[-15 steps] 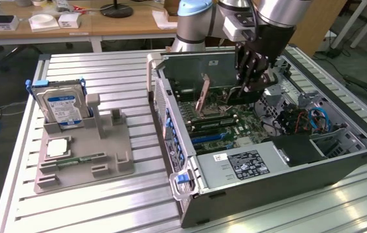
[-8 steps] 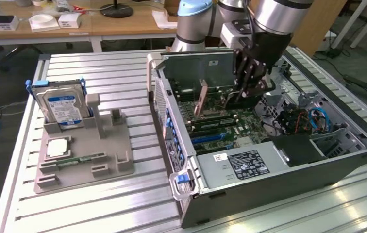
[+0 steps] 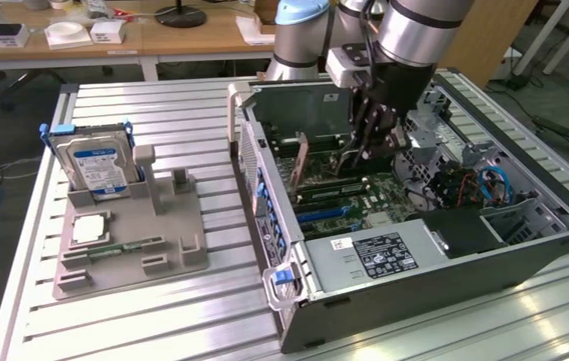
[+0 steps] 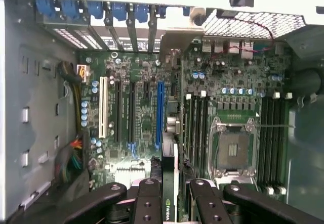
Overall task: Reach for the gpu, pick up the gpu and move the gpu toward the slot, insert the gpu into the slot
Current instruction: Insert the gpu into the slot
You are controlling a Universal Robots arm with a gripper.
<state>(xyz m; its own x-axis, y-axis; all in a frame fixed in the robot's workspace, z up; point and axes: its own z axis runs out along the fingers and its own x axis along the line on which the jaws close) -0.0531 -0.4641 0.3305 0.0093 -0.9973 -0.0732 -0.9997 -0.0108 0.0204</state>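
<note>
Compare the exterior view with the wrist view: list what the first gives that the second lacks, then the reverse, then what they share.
Exterior view's own: the robot arm, and a hard drive standing upright in a grey holder on the slatted table beside the computer case.
Wrist view's own: the logo on the graphics card clamped edge-on between the fingers, and the empty processor socket.
Shared: the gripper down inside the open case, above the green motherboard.

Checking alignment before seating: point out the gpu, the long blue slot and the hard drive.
gpu (image 4: 168,183): wrist view, dark edge beside its logo.
long blue slot (image 4: 159,115): wrist view, middle of its length.
hard drive (image 3: 97,167): exterior view, its blue label.
</note>
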